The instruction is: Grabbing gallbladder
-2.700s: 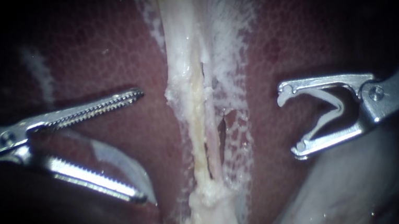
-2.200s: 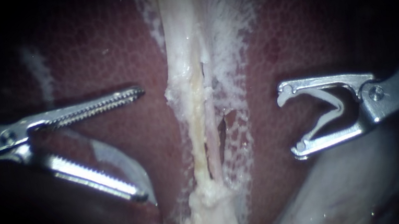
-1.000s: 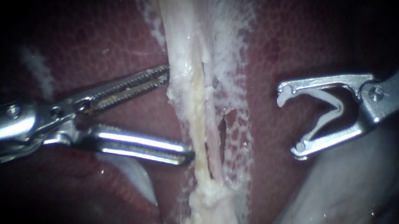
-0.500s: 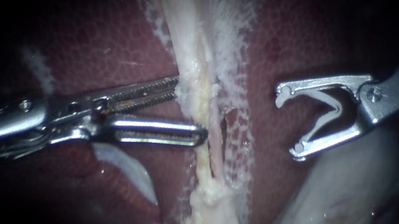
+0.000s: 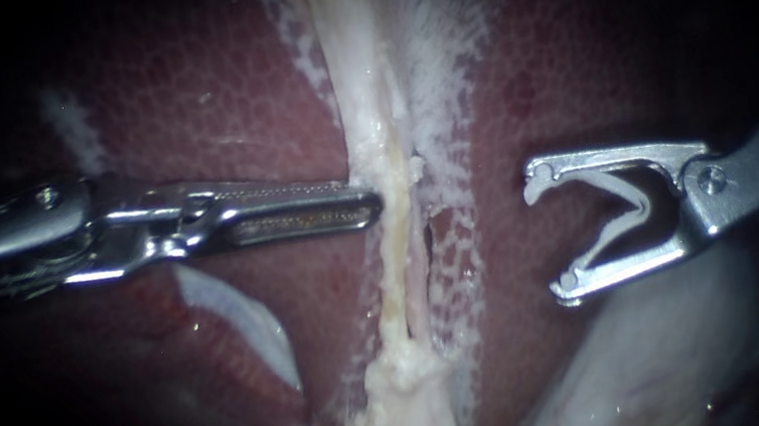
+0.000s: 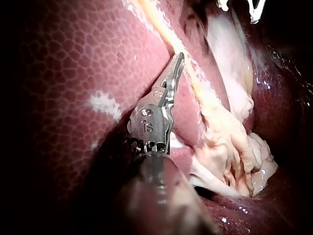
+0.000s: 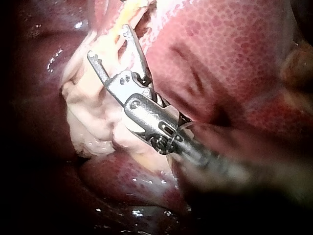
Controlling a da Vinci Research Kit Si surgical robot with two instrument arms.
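Left instrument [image 5: 372,206]: jaws closed on the pale band [image 5: 362,65] crossing mottled red liver [image 5: 212,97]; right instrument [image 5: 549,236]: jaws spread wide, cradling a white clip [image 5: 644,200].

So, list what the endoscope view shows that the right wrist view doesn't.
Only the endoscope view: the left instrument, closed on the edge of the pale tissue band, and the white clip held in the right instrument. Only the right wrist view: the right instrument's shaft behind its joint, and the band's lumpy end in full beside it. Both: the right instrument, the pale tissue band and the mottled liver.
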